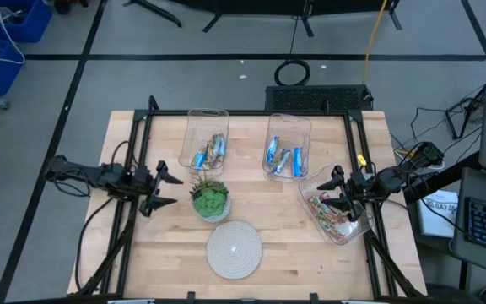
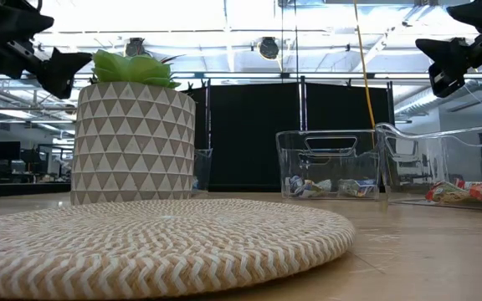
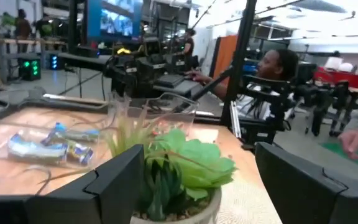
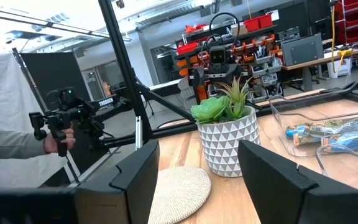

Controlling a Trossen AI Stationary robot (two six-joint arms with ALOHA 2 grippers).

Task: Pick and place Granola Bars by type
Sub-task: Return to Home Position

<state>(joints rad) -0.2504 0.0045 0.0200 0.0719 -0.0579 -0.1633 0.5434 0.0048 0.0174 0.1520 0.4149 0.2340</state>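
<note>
All the granola bars lie in three clear bins. Blue-silver bars fill the far left bin, bright blue bars the far middle bin, and multicoloured bars the bin at the right edge. My left gripper hovers open above the table's left side, beside the potted plant. My right gripper hovers open over the right bin's far-left end and holds nothing. In the left wrist view the open fingers frame the plant; the right wrist view shows the plant between open fingers.
A round woven mat lies near the table's near edge, in front of the plant. Black frame rails run along the table's left and right sides. A person sits beyond the table, and a sleeved hand holds a controller.
</note>
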